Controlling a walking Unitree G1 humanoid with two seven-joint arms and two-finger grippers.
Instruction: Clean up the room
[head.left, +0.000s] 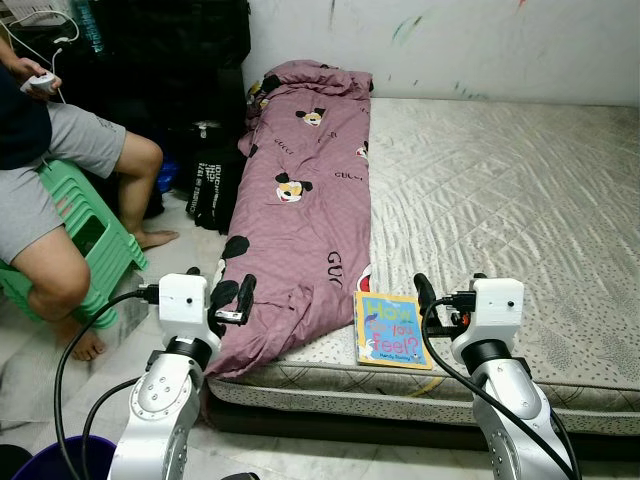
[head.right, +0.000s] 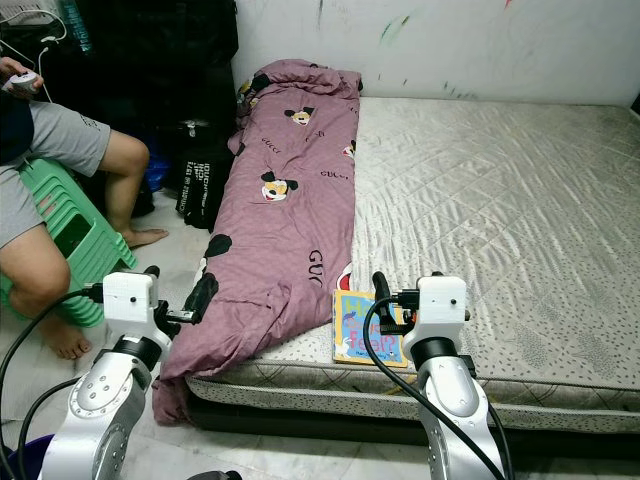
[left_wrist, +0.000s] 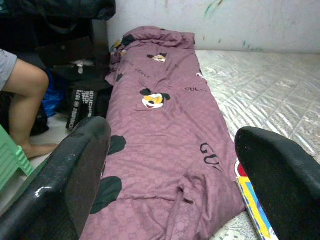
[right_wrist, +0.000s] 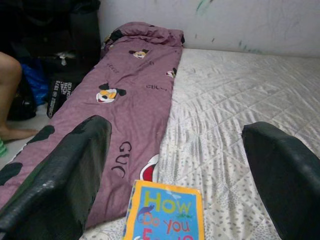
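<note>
A colourful children's book lies flat on the grey quilted mattress, near its front edge. A purple cartoon-print blanket stretches along the mattress's left side and droops over the front corner. My right gripper hovers open just right of the book, and in the right wrist view the book sits low between its fingers. My left gripper is open at the blanket's lower left edge, with nothing between its fingers.
A person sits on a green plastic stool at the left, feet on the tiled floor. A black bag leans against the mattress beside dark furniture. A dark bucket rim is at the bottom left.
</note>
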